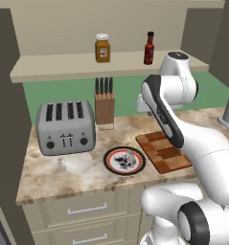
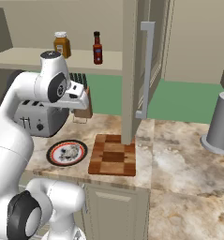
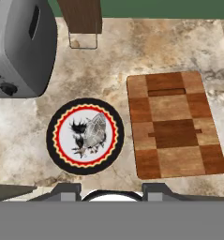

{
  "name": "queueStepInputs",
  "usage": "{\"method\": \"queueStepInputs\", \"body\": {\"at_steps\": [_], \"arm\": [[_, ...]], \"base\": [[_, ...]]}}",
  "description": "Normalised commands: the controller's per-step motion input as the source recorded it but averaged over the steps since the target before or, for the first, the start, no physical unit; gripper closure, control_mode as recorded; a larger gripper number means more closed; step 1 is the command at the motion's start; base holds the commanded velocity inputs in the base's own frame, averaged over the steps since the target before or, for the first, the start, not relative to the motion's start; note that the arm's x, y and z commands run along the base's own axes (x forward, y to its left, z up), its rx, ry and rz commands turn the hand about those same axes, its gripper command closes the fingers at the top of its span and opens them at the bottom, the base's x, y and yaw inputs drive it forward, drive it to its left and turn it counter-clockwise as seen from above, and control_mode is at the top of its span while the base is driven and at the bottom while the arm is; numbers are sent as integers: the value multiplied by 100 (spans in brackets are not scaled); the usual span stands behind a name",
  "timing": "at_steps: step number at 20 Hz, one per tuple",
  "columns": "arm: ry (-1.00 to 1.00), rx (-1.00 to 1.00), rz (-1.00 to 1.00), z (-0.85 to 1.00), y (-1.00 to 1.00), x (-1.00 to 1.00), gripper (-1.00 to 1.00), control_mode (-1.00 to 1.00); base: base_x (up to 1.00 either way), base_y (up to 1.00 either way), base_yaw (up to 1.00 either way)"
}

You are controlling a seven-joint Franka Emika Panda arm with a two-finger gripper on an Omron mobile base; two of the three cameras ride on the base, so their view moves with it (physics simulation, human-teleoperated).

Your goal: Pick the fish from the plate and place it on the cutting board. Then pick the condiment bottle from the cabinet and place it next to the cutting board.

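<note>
The plate (image 3: 51,140) lies on the marble counter with the small silvery fish (image 3: 95,131) resting on its white centre. To its right, apart from it, is the checkered cutting board (image 3: 175,124), bare on top. My gripper (image 3: 112,191) hovers high above the counter's front edge, between plate and board, open with nothing between its fingertips. From the base, the plate (image 1: 109,161) and the cutting board (image 1: 164,152) sit under my raised arm. The dark red condiment bottle (image 1: 149,49) stands upright on the cabinet shelf (image 1: 63,67), also seen as the condiment bottle (image 2: 97,48).
An amber jar (image 1: 102,48) stands left of the bottle on the shelf. A grey toaster (image 1: 65,127) and a knife block (image 1: 105,103) sit behind the plate. An open cabinet door (image 2: 146,70) hangs over the board's far end. A grey cylinder (image 2: 221,124) stands at the right.
</note>
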Motion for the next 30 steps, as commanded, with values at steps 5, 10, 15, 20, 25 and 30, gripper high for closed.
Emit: {"method": "queueStepInputs", "body": {"at_steps": [5,10,15,20,25,30], "arm": [[0,0,0,-3,0,-21,-100,-100],[0,0,0,-23,5,-46,-100,-100],[0,0,0,-39,24,-46,-100,-100],[0,0,0,-48,30,-19,-100,-100],[0,0,0,-38,17,9,-100,-100],[0,0,0,-34,13,28,-100,-100]], "base": [[0,0,0],[0,0,0],[0,0,0],[0,0,0],[0,0,0],[0,0,0]]}}
